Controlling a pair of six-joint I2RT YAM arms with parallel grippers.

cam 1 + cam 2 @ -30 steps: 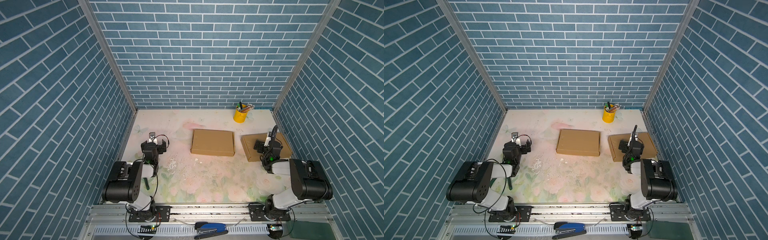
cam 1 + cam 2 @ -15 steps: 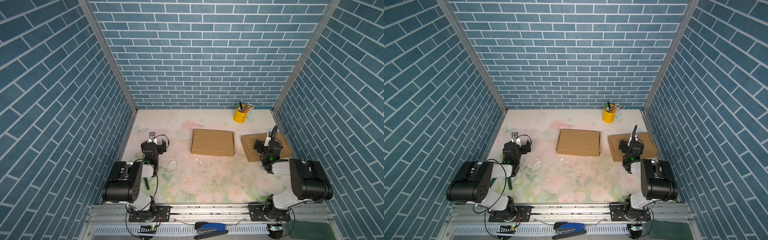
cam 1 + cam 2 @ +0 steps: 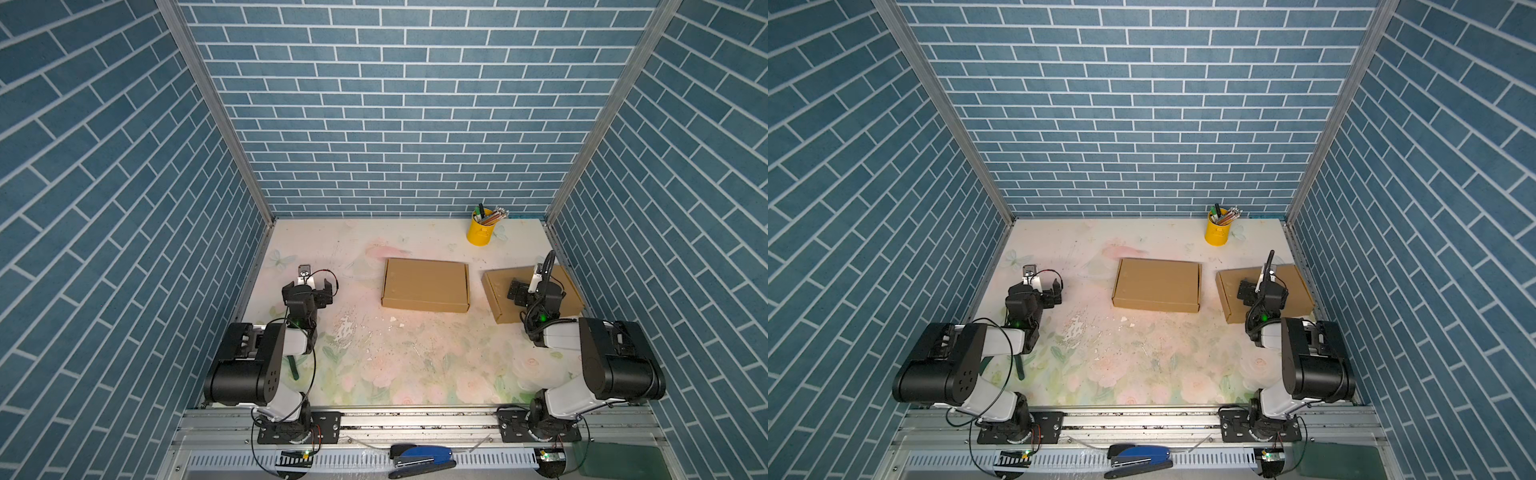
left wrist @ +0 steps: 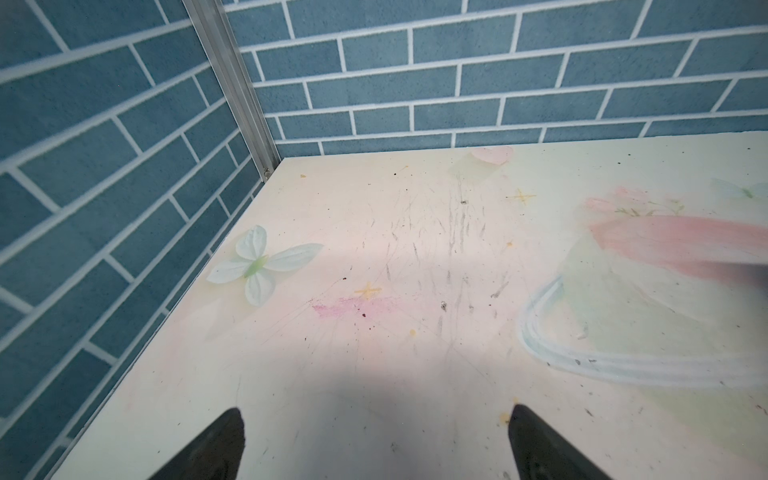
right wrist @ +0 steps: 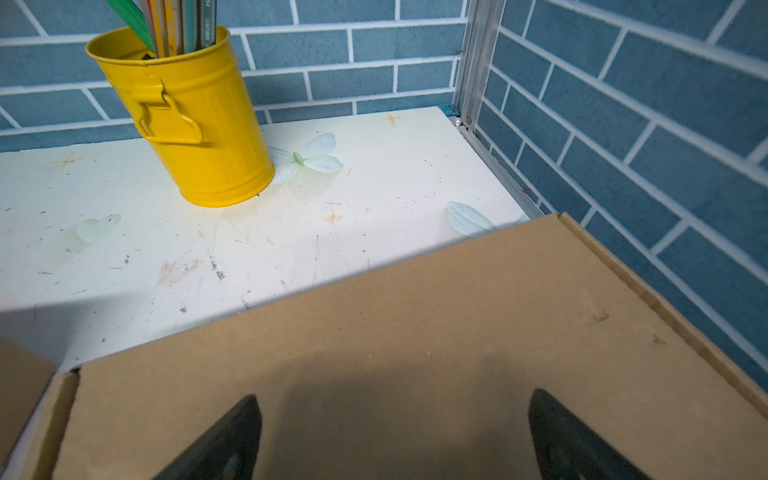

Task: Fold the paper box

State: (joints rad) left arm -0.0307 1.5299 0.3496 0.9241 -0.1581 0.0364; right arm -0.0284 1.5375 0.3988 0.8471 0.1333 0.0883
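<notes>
A brown paper box [image 3: 424,284] [image 3: 1156,284] lies closed and flat in the middle of the table. A second brown box [image 3: 498,301] [image 3: 1231,299] [image 5: 415,324] lies angled by the right wall. My right gripper [image 3: 536,291] [image 3: 1262,291] [image 5: 394,395] hovers over that second box's top, open, with only bare cardboard between its fingers. At the left of the table, well apart from both boxes, my left gripper [image 3: 308,287] [image 3: 1037,293] [image 4: 375,411] stands open over bare tabletop, holding nothing.
A yellow pencil cup [image 3: 480,232] [image 3: 1217,232] [image 5: 187,124] stands at the back right, beyond the angled box. Blue brick walls close in the left, back and right sides. A blue stapler [image 3: 419,455] lies on the front rail.
</notes>
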